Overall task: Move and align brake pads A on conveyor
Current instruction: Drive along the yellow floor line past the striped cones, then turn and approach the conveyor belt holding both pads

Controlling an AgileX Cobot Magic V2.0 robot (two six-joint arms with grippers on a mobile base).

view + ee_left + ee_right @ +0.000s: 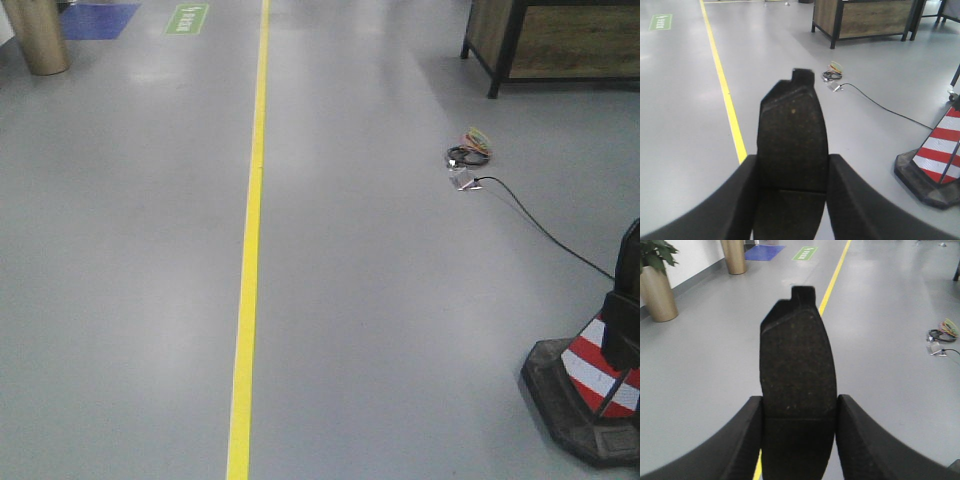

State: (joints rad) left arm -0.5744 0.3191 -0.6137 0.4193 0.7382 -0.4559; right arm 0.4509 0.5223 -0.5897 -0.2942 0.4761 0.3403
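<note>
Black gripper fingers point(715, 200) are filling the bottom of my left wrist view, and the left gripper point(792, 200) is closed with nothing between them. On the right wrist view I am seeing the same picture: the right gripper point(799, 440) is closed and empty too. Both grippers are hanging in the air over the grey floor point(400, 330); I am not seeing any conveyor in these views.

Beyond the grippers, the floor is taking up most of every frame, with a yellow line point(250, 230) running away down it. A wooden cabinet on black legs point(560, 40) is standing at the far right. A red-and-white cone on a black base point(590, 385) is sitting near the right edge, and a black cable point(545, 230) is trailing from it towards a small coil of wires point(470, 152). Two tan planters point(657, 295) are standing along the wall — one is holding a green plant. Green floor marking point(186, 18) is showing far off.
</note>
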